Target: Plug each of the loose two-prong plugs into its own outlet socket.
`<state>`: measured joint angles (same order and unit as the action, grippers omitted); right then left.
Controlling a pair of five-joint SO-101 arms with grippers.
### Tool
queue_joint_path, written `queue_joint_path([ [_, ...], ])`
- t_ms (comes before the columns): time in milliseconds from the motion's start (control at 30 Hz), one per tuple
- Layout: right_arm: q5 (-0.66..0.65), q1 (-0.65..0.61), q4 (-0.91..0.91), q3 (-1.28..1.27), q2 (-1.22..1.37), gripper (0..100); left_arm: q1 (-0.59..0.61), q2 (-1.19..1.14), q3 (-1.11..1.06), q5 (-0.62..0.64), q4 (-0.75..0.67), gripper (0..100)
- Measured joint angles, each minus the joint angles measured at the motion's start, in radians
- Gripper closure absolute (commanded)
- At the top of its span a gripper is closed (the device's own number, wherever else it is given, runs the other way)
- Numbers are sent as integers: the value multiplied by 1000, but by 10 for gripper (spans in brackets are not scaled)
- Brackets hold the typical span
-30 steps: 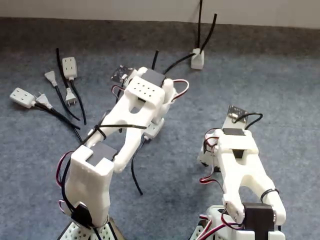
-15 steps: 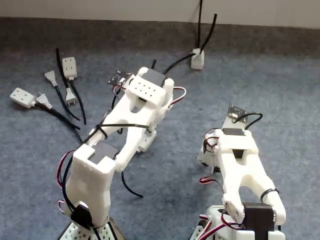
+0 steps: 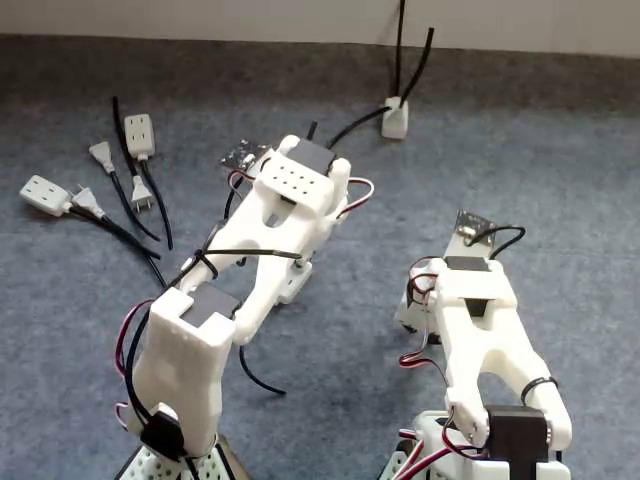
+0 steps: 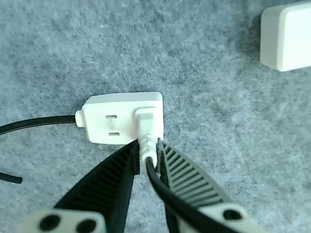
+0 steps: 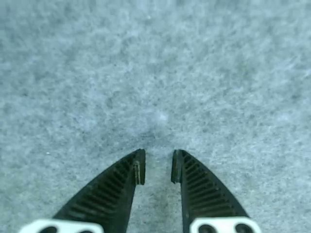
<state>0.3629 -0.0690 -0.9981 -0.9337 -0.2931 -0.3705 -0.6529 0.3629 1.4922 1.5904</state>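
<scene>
Fingers [image 4: 181, 175] of the left gripper [image 4: 148, 151] are clenched on a white two-prong plug [image 4: 147, 127], pinching it at the cord end, and its black cord [image 4: 163, 191] runs back between them. The plug's front sits in the face of a white outlet socket [image 4: 112, 119] that lies flat on the grey felt desk [image 4: 204, 97]. The plug looks pushed in, though the prongs themselves are hidden. The socket's own black lead [image 4: 34, 124] trails off along the felt. A white block [image 4: 287, 35] lies near by, well apart from the socket; it may be another socket, but that cannot be told.

From above, the left arm [image 3: 285, 205] stretches over the middle of the desk, with the right arm [image 3: 475, 310] folded beside it. The right gripper [image 5: 155, 167] hangs just over bare felt, fingers slightly parted and holding nothing.

Off towards the far left lies a second socket [image 3: 42, 192] with a loose plug [image 3: 85, 203] lying by its cord end. Near these are a third socket [image 3: 139, 134] and two loose plugs [image 3: 100, 153] [image 3: 140, 190]. A far socket [image 3: 396, 119] sits by the back edge.
</scene>
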Motion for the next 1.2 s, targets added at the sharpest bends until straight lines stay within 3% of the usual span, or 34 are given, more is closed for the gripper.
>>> queue_joint_path([
  [267, 0, 0, 0, 0, 0, 897, 18, -2, -12, -51, 3, 993],
  [833, 0, 0, 0, 0, 0, 897, 58, 2, -95, -756, -3, 992],
  [1033, 0, 0, 0, 0, 0, 897, 52, 2, -95, -914, -2, 987],
  [1200, 0, 0, 0, 0, 0, 897, 52, 2, -95, -1002, -2, 840],
])
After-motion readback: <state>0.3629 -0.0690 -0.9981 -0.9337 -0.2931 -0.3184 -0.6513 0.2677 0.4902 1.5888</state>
